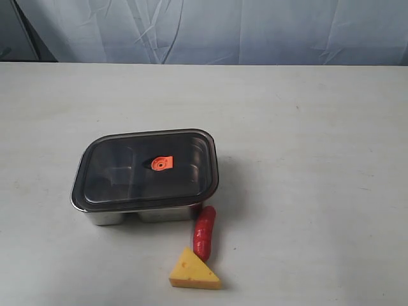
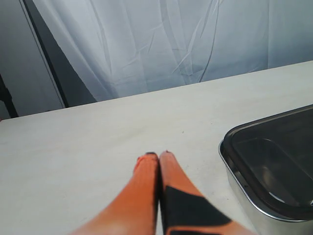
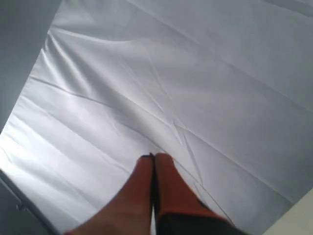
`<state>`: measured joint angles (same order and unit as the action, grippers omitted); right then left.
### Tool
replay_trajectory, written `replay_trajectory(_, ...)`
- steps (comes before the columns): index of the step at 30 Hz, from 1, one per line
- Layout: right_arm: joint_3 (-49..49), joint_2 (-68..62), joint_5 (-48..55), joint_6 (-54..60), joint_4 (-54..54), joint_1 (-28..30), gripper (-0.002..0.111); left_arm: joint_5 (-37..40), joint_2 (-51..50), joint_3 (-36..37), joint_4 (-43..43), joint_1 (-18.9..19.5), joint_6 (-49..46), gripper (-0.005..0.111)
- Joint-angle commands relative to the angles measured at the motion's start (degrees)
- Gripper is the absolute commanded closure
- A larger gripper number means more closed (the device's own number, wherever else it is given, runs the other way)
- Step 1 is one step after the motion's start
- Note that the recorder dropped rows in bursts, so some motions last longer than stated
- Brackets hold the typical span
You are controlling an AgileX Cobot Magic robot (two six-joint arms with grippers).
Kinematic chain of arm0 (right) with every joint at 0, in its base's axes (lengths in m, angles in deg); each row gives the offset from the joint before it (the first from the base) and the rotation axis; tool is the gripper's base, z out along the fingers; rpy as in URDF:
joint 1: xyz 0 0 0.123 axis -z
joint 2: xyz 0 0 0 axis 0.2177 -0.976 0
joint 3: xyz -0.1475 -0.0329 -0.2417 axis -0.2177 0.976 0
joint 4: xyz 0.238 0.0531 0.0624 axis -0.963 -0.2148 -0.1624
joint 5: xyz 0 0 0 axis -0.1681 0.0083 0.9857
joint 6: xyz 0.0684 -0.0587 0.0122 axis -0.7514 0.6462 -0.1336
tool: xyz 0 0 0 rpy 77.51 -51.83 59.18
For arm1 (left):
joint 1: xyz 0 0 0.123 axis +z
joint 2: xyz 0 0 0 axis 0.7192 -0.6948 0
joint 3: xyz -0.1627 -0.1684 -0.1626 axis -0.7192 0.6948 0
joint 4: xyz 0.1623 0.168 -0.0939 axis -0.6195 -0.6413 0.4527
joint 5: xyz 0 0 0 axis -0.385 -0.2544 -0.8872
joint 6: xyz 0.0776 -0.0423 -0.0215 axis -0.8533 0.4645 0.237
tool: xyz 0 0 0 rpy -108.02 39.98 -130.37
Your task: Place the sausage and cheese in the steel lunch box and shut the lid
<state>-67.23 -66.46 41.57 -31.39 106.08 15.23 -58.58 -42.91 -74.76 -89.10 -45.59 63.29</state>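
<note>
White table: left gripper and right gripper shut, empty; I risk dropping the sausage on the closed lid.

A pale, off-white table fills most of the exterior view, its matte surface faintly specked. Behind the table's far edge hangs a creased white curtain, softly and evenly lit. Beyond the table's far left corner, a dark strip borders a grey panel.
</note>
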Motion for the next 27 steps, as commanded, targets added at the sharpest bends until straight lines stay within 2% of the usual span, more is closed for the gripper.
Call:
replay_trajectory(1,-11.8,-9.1,2.7,-9.2,21.5,-3.8,0.109,-0.6,0.3,0.3,-0.2,0.0,0.1,0.107)
replay_trajectory(9,-34.9,-34.8,11.9,-9.1,48.3,-12.7,0.109,-0.6,0.3,0.3,-0.2,0.0,0.1,0.107)
replay_trajectory(15,-41.4,-50.5,18.1,-8.0,56.6,-13.1,0.109,-0.6,0.3,0.3,-0.2,0.0,0.1,0.107)
replay_trajectory(18,-41.3,-57.7,19.6,-6.8,53.9,-13.1,0.109,-0.6,0.3,0.3,-0.2,0.0,0.1,0.107)
replay_trajectory(21,-41.1,-63.9,18.6,-1.8,43.2,-13.1,0.109,-0.6,0.3,0.3,-0.2,0.0,0.1,0.107)
replay_trajectory(25,-41.1,-69.8,18.5,10.5,28.0,-13.1,0.109,-0.6,0.3,0.3,-0.2,0.0,0.1,0.107)
replay_trajectory(27,-41.1,-72.4,21.3,20.8,19.0,-13.1,0.109,-0.6,0.3,0.3,-0.2,0.0,0.1,0.107)
